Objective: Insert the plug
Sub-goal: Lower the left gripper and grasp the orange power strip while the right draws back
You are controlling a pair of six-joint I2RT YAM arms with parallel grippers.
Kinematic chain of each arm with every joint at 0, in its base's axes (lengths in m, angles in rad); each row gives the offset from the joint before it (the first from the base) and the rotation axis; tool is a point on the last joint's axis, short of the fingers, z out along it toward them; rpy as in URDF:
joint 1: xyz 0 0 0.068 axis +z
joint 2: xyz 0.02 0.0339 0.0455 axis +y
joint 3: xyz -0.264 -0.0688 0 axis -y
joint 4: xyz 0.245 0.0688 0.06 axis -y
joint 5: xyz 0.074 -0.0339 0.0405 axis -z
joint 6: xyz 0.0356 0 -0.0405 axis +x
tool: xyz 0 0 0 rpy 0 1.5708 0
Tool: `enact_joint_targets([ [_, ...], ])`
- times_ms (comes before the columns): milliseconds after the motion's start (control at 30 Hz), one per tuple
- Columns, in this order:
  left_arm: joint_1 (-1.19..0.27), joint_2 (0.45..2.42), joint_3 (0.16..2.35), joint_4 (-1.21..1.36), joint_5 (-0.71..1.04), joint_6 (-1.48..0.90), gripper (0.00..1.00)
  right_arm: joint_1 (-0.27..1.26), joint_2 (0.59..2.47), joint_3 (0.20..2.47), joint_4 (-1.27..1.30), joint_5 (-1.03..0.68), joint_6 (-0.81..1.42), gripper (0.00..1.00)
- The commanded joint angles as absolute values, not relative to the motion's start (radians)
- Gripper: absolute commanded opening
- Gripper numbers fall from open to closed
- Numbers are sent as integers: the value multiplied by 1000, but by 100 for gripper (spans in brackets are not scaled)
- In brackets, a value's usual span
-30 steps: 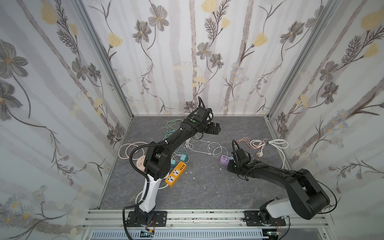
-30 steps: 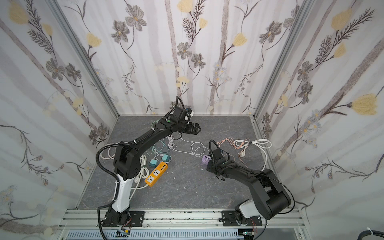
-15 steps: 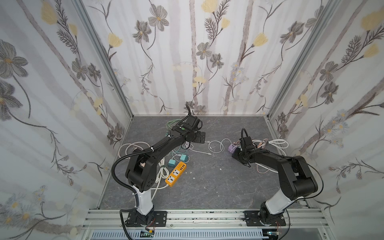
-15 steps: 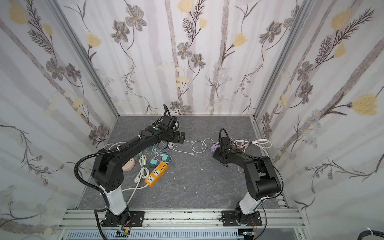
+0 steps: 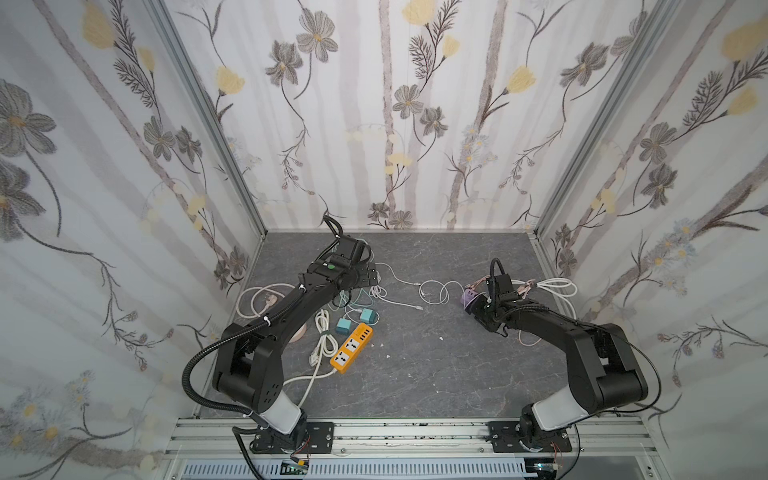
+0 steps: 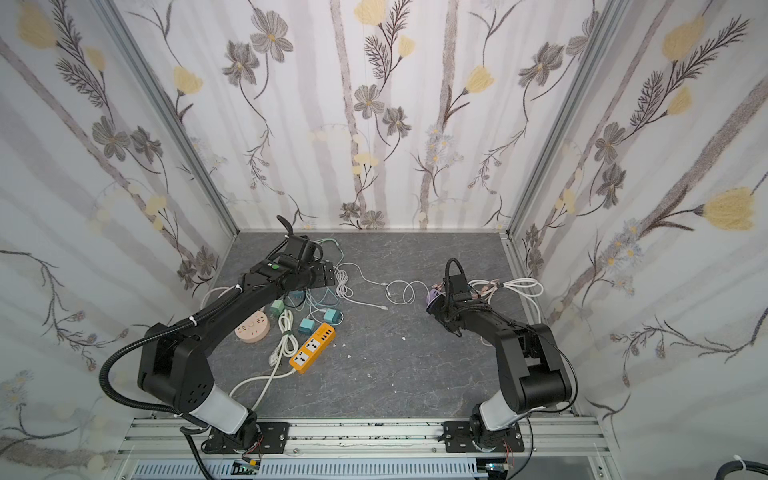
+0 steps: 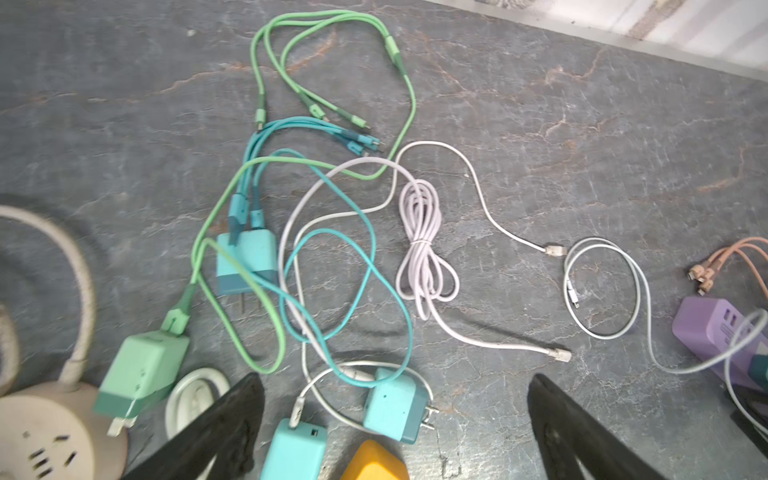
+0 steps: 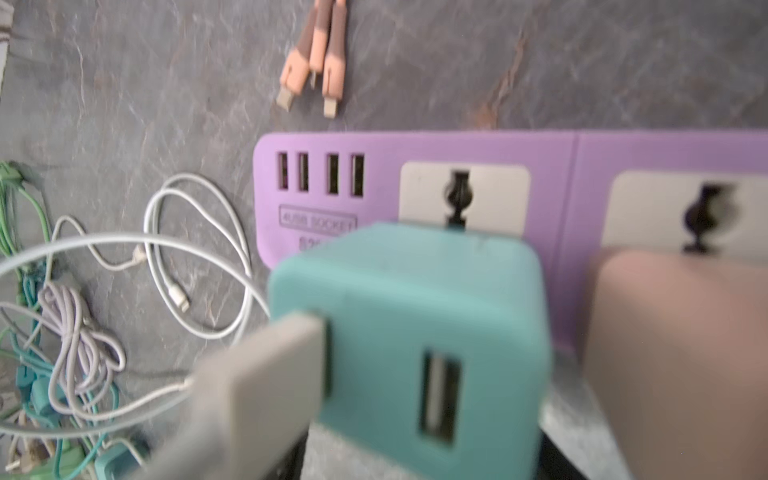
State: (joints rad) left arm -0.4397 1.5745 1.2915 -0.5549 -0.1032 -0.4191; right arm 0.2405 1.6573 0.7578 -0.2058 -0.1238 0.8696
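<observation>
Right gripper [image 5: 482, 305] at teal adapter [image 8: 409, 324] on purple strip [image 8: 415, 145]; jaw gap cannot be told. Left gripper [image 7: 395, 378] gapes empty. Best to retreat straight, sparing the cable [image 8: 104, 237].

Tangled cables [image 7: 419, 224] lie left, socket strip [image 5: 468, 298] right, a looped cable [image 7: 567, 270] between.

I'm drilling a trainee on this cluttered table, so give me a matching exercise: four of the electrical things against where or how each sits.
Things: 1 orange power strip; 2 purple power strip; 3 teal charger close in the right wrist view; 4 round beige socket.
States: A beside a green charger; B standing on the purple strip; C nothing plugged in; D carries a pinkish-brown adapter too.
Pairs: 1-C, 2-D, 3-B, 4-A.
</observation>
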Motion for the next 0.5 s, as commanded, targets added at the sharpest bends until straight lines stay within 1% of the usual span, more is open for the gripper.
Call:
enact_joint_targets([
  [0,-442,1549,1279,-705,-103,-423,100,278,1545,721,-313,-100,848,68],
  [33,-448,1544,1271,-739,-104,-417,100,292,1513,710,-335,-85,841,70],
  [100,-475,1532,1233,-792,-100,-393,100,328,1442,682,-370,-34,839,79],
  [133,-491,1527,1213,-806,-111,-382,100,343,1414,667,-377,-15,842,85],
  [167,-510,1521,1184,-812,-119,-365,100,359,1376,649,-375,4,846,99],
  [300,-574,1523,1099,-808,-101,-310,98,393,1268,597,-329,54,812,99],
  [400,-595,1548,1074,-808,-91,-305,95,392,1250,598,-304,53,740,99],
  [467,-598,1556,1061,-801,-90,-304,95,391,1263,607,-289,15,706,99],
])
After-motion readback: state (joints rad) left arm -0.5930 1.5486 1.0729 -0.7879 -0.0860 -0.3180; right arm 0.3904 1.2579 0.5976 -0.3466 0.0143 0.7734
